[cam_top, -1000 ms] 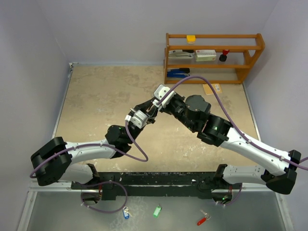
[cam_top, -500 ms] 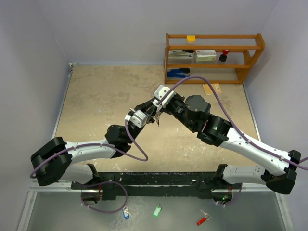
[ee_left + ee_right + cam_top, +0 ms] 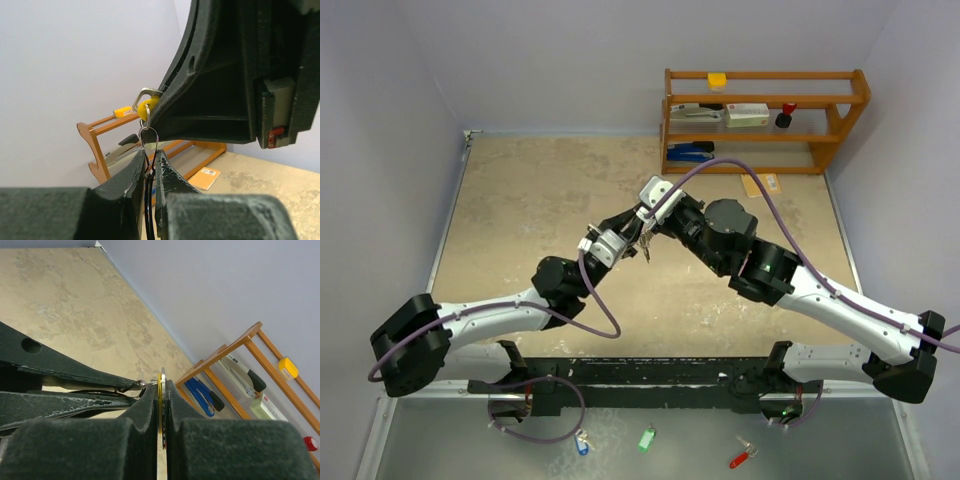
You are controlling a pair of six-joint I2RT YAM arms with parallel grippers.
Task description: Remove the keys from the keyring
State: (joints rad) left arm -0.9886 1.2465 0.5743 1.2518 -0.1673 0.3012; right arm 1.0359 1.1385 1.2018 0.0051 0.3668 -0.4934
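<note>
Both grippers meet above the middle of the table. My left gripper (image 3: pixel 623 232) (image 3: pixel 149 154) is shut on the thin silver keyring (image 3: pixel 148 136), and a black part hangs down between its fingers. My right gripper (image 3: pixel 656 214) (image 3: pixel 161 379) is shut on the yellow-headed key (image 3: pixel 160 405), seen edge-on with a silver key against it. In the left wrist view the yellow key (image 3: pixel 145 108) sticks out from under the right finger, linked to the ring. A small bunch of keys (image 3: pixel 645 246) dangles below the grippers. The ring's joint (image 3: pixel 144 384) shows beside the right fingers.
A wooden shelf (image 3: pixel 765 120) with a stapler and boxes stands at the back right. An orange card (image 3: pixel 761 184) lies in front of it. Blue (image 3: pixel 582 443), green (image 3: pixel 646 438) and red (image 3: pixel 742 458) keys lie on the near ledge behind the arm bases.
The left arm's shoulder and elbow have swung left and lower. The grippers stay together, and the dangling keys now show below them.
</note>
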